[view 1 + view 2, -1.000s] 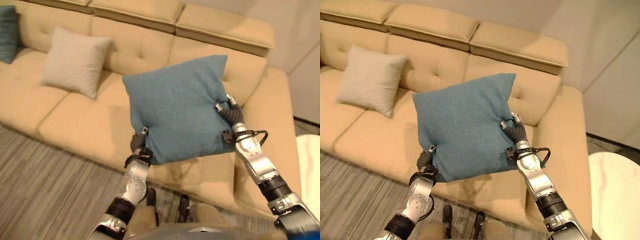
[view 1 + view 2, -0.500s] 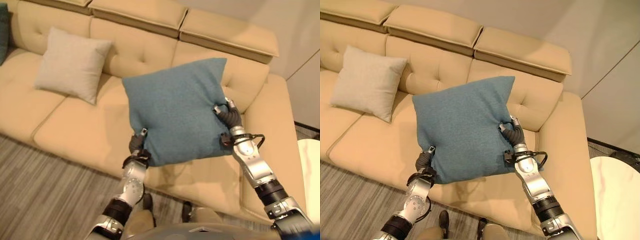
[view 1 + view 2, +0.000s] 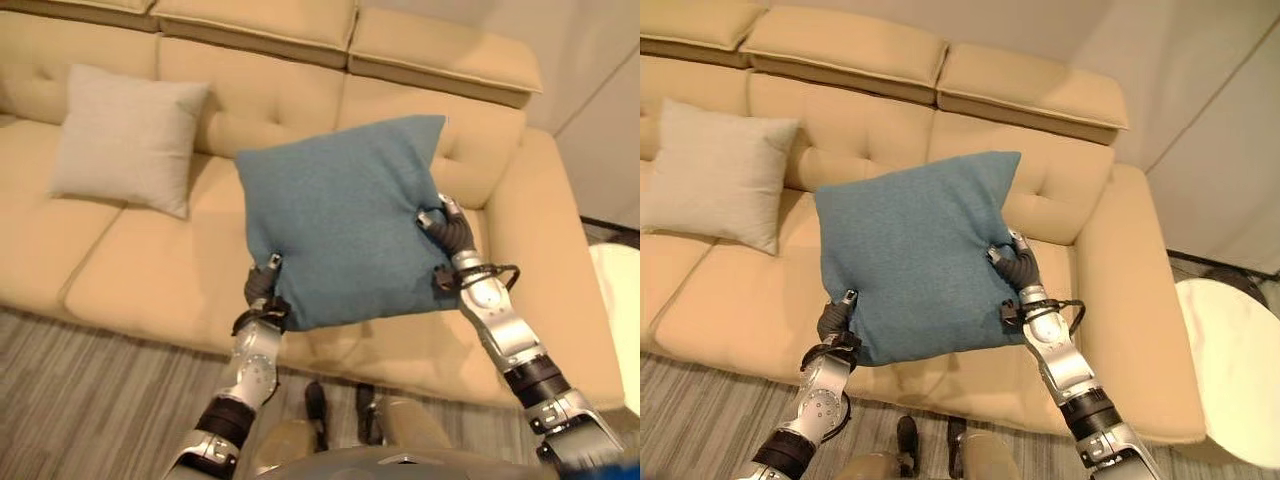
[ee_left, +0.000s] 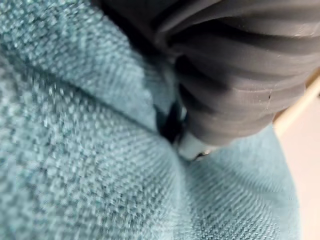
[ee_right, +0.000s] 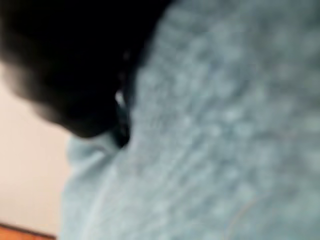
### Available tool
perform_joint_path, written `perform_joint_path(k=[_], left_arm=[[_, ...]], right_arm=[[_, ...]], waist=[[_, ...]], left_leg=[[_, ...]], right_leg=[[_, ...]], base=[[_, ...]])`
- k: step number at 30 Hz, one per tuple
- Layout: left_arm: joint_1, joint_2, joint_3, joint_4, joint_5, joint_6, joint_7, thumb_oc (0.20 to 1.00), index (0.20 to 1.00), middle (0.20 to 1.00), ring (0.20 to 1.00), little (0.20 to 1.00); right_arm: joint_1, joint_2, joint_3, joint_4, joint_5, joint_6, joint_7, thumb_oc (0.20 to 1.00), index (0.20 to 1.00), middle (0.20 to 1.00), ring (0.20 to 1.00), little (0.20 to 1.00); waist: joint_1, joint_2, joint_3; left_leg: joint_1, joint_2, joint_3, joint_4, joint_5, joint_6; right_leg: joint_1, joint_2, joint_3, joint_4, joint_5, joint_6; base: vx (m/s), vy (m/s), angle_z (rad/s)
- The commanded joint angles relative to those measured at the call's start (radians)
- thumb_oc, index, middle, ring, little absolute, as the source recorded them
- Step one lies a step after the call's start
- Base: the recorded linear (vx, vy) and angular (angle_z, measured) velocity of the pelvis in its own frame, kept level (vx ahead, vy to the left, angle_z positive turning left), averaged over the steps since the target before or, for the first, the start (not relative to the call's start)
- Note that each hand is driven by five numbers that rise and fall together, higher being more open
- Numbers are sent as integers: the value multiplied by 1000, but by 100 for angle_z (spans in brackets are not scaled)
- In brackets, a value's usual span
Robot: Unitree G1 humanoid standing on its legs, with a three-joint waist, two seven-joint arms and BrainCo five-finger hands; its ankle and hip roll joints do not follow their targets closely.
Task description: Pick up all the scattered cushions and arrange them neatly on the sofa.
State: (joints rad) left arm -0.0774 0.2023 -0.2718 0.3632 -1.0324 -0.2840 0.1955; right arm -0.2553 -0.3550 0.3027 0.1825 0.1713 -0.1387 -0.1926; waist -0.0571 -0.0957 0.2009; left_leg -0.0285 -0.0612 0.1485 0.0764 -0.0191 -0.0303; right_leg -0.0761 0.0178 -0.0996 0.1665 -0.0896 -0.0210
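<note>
teal cushion [image 3: 345, 225] pinched by left hand [image 3: 262, 293] and right hand [image 3: 447, 232], above sofa [image 3: 150, 270]

A round pale table [image 3: 1230, 365] stands on striped grey flooring [image 3: 90, 400]

The teal cushion [image 3: 345, 225] partly hides both robot hands' fingers; the beige cushion [image 3: 710, 175] is cut off at the edge.
</note>
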Motion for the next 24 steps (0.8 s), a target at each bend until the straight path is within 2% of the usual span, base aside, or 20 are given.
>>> perform_joint_path(k=[1,5,6,8,9,10,11,15,18,20,21,22,24], left_arm=[[-120,-102,-97,-199,46,-41,-137,200,200,200,200,200],[-118,-95,-93,-207,60,-38,-129,200,200,200,200,200],[-127,-95,-96,-209,59,-49,-121,200,200,200,200,200],[-133,-101,-98,-203,60,-55,-112,200,200,200,200,200],[-130,-103,-98,-198,58,-51,-114,200,200,200,200,200],[-119,-90,-98,-204,67,-45,-120,200,200,200,200,200],[-119,-89,-98,-204,68,-45,-120,200,200,200,200,200],[-118,-68,-74,-225,81,-57,-109,200,200,200,200,200],[-133,-40,-53,-234,117,-71,-92,200,200,200,200,200],[-133,-33,-41,-230,133,-73,-84,200,200,200,200,200],[-139,-24,-28,-232,142,-76,-78,200,200,200,200,200],[-143,-22,-28,-233,154,-76,-70,200,200,200,200,200],[-144,-30,-27,-221,172,-75,-74,200,200,200,200,200]], right_arm=[[-44,39,57,-102,16,-97,37,200,200,200,200,200],[-37,38,52,-108,22,-102,38,200,200,200,200,200],[-42,40,55,-94,22,-102,28,200,200,200,200,200],[-44,40,54,-90,22,-100,25,200,200,200,200,200],[-40,38,54,-94,21,-99,32,200,200,200,200,200],[-30,47,53,-98,10,-94,36,200,200,200,200,200],[-30,47,53,-98,10,-94,36,200,200,200,200,200],[-66,80,81,-88,-13,-88,42,200,200,200,200,200],[-114,115,120,-69,-24,-82,52,200,200,200,200,200],[-130,122,129,-66,-32,-79,55,200,200,200,200,200],[-143,115,127,-65,-31,-82,59,200,200,200,200,200],[-133,106,124,-75,-36,-81,63,200,200,200,200,200],[-122,95,114,-79,-45,-85,63,200,200,200,200,200]], waist=[[6,-60,-71],[14,-63,-76],[25,-38,-86],[29,-24,-81],[27,-19,-83],[28,-16,-97],[30,-16,-96],[55,-10,-87],[67,-8,-68],[66,-10,-71],[61,-9,-79],[45,-13,-77],[43,-16,-86]], left_leg=[[-24,79,-56,222,2,-35],[-50,93,-91,141,-18,-20],[-76,122,-187,-23,76,-34],[-99,129,-207,-64,126,-49],[-85,127,-202,-76,111,-45],[-64,111,-194,-63,92,-27],[-62,110,-192,-62,90,-26],[-34,100,-100,-35,41,14],[1,95,-35,-21,8,34],[19,92,-22,-25,-7,34],[39,90,-18,-39,-19,29],[40,88,-38,-30,-21,25],[53,88,-46,-44,-20,19]], right_leg=[[75,-46,-7,-166,129,88],[84,-61,10,-174,121,101],[96,-51,50,-168,97,105],[112,-51,65,-155,75,105],[113,-54,72,-146,64,107],[122,-84,89,-136,61,123],[123,-84,91,-136,60,124],[91,-134,102,-50,64,160],[14,-165,91,60,124,193],[1,-184,61,16,148,194],[-14,-195,34,-80,170,191],[-13,-192,63,-98,183,201],[4,-188,69,-118,180,192]], base=[[89,13,15],[119,68,-17],[286,203,-36],[250,217,-37],[310,359,-66],[256,306,-78],[262,303,-76],[97,233,-69],[84,225,-122],[130,68,-65],[237,-24,-36],[256,-33,-13],[236,-68,30]])
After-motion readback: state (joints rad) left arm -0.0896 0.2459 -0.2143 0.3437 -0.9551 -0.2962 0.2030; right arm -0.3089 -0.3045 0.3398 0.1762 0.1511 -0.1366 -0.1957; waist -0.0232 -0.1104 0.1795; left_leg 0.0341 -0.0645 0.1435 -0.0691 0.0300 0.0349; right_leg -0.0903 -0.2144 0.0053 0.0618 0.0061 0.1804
